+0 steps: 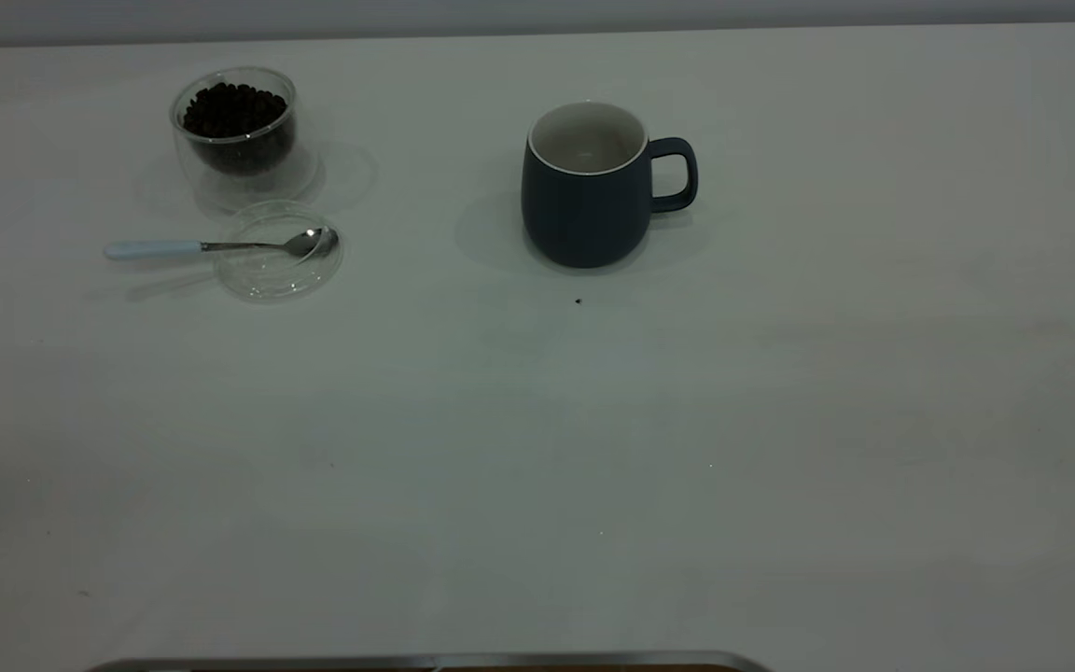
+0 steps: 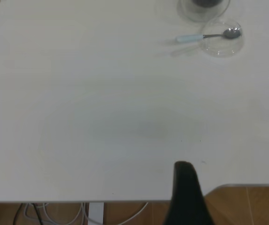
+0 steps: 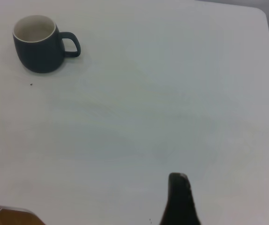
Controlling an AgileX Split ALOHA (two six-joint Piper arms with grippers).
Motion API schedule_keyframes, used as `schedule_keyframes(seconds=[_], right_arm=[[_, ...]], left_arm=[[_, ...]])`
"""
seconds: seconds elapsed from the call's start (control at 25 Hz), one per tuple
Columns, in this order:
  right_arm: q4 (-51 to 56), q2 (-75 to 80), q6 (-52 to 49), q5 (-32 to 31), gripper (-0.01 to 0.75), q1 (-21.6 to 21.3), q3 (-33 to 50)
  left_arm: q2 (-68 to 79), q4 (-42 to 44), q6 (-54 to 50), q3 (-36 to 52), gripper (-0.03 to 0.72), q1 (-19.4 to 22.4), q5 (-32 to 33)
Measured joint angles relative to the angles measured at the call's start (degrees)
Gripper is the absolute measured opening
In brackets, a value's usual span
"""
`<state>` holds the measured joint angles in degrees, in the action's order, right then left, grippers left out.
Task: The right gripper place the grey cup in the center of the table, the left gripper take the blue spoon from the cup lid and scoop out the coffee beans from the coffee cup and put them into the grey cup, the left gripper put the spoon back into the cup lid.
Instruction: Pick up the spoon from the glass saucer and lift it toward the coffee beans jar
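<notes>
The grey cup (image 1: 584, 201) stands upright and empty at the far middle of the table (image 1: 537, 420), handle to the right; it also shows in the right wrist view (image 3: 38, 51). The coffee cup (image 1: 237, 140), filled with coffee beans (image 1: 234, 110), stands at the far left. In front of it lies the cup lid (image 1: 276, 271) with the blue spoon (image 1: 211, 247) across it, bowl in the lid, handle pointing left. The left gripper (image 2: 185, 171) hangs over the table's near edge, far from the spoon (image 2: 205, 36). The right gripper (image 3: 178, 180) hovers far from the cup. Neither arm shows in the exterior view.
A single dark speck (image 1: 578, 301) lies just in front of the grey cup. A metal-edged strip (image 1: 425, 661) runs along the table's front edge. Wooden floor (image 2: 251, 206) and cables (image 2: 41, 211) show below the table edge in the left wrist view.
</notes>
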<state>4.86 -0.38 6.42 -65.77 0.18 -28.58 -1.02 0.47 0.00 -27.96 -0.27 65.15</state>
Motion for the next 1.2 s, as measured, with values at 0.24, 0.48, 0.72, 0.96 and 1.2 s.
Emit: schedule_keyframes(seconds=[0.24, 0.48, 0.72, 0.96, 1.2], right_arm=[[0.0, 0.0, 0.0, 0.0, 0.592, 0.0, 0.0], [0.0, 0.0, 0.0, 0.0, 0.592, 0.0, 0.0], [0.0, 0.0, 0.0, 0.0, 0.592, 0.0, 0.0], [0.0, 0.0, 0.0, 0.0, 0.592, 0.0, 0.0], [0.0, 0.0, 0.0, 0.0, 0.592, 0.0, 0.0]], left_arm=[[0.0, 0.0, 0.0, 0.0, 0.59, 0.0, 0.0], [0.0, 0.0, 0.0, 0.0, 0.59, 0.0, 0.0], [4.0, -1.6, -1.8, -2.2, 0.592, 0.0, -4.8], [25.5, -8.1, 4.0, -8.1, 0.668, 0.0, -18.3], [50.2, -26.7, 19.4, -13.8, 0.713, 0.0, -32.3]])
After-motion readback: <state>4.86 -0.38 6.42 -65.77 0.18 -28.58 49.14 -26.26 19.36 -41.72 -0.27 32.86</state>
